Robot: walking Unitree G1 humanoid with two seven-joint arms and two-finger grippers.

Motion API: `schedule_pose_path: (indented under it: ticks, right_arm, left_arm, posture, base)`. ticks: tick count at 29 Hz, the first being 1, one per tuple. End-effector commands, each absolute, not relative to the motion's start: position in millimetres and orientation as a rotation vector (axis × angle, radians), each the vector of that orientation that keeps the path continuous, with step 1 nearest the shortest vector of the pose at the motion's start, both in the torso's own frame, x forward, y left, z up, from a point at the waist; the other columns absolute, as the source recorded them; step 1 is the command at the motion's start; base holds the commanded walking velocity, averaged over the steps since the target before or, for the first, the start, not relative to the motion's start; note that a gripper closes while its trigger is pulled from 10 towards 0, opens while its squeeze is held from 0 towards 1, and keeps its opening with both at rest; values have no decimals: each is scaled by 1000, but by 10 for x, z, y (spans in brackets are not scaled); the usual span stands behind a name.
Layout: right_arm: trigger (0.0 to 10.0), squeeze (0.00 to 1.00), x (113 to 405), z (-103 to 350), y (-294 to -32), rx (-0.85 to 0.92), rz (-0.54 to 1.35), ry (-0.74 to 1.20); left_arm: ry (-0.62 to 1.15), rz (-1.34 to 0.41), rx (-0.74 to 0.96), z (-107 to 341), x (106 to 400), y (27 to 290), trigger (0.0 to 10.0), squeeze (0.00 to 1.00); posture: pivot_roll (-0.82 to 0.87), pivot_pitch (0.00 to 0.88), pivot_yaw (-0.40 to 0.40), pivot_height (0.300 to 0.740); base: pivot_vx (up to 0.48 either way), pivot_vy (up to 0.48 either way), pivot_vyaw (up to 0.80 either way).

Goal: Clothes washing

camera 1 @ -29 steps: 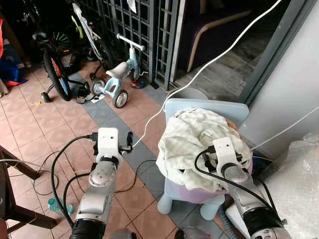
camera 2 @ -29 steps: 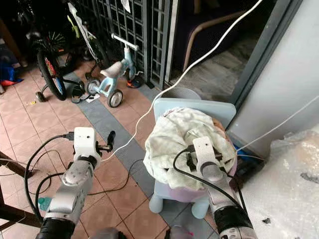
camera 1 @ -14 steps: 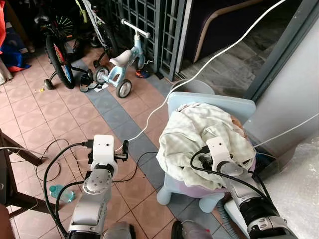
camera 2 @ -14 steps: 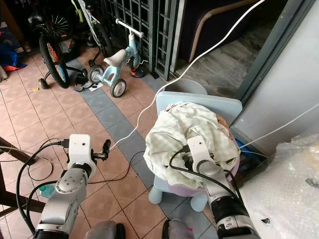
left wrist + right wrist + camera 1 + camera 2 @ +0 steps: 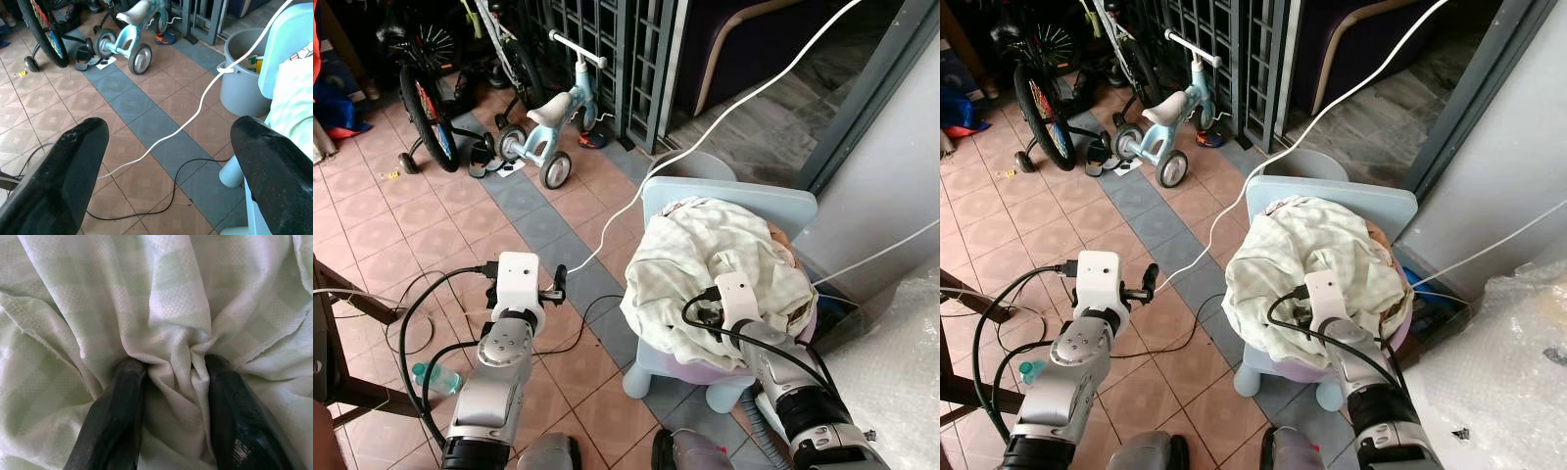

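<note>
A pale green checked cloth (image 5: 705, 259) lies heaped over a purple basin (image 5: 705, 372) on a light blue child's chair (image 5: 744, 204). My right gripper (image 5: 173, 377) is pressed into the front of the heap. Its two black fingers (image 5: 117, 406) are closed on a bunched fold of the cloth (image 5: 166, 298). My left gripper (image 5: 558, 284) hangs over the tiled floor to the left of the chair. It is open and holds nothing, its fingers (image 5: 73, 161) spread wide.
A grey bucket (image 5: 690, 168) stands behind the chair, and a white cable (image 5: 744, 98) runs over it down to the floor. A blue tricycle (image 5: 548, 122) and a bicycle (image 5: 421, 98) stand far left. Black cables and a bottle (image 5: 435, 377) lie near the left arm. A wall and plastic wrap (image 5: 901, 372) close off the right.
The head view has shifted a little. My right gripper has come down into the cloth and sits slightly lower on the heap. The left gripper stays open over the floor.
</note>
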State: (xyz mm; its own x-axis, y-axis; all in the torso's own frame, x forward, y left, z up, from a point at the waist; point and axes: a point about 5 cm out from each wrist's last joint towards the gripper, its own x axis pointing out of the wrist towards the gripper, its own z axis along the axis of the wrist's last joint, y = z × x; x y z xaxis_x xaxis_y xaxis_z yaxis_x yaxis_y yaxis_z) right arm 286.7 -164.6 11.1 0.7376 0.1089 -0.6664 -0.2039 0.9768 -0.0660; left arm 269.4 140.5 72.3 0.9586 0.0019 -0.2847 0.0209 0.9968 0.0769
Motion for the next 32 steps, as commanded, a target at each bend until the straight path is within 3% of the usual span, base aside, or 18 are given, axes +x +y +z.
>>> schedule_pose_path:
  ticks: [1,15,19,26,32]
  right_arm:
    - [0,0,2848,89,-1612,-110,178,740]
    - [0,0,2873,131,-1575,-69,163,688]
    - [0,0,2866,278,-1484,23,176,544]
    - [0,0,2811,380,-1372,117,203,459]
    - [0,0,2915,947,-1502,185,111,154]
  left_arm:
    - [310,-10,95,680,2679,1397,10000,0]
    - [309,-35,91,684,2722,1280,10000,0]
    - [345,-22,144,607,2713,1274,10000,0]
    - [356,2,148,584,2742,1310,10000,0]
    - [240,1,101,726,2770,1281,10000,0]
  posture:
    - [52,116,-6,740]
    - [26,106,-18,740]
    - [14,85,-12,740]
    - [17,50,-7,740]
    - [21,2,-3,740]
  base:
    - [0,0,0]
    - [0,0,0]
    - [0,0,0]
    - [0,0,0]
    - [0,0,0]
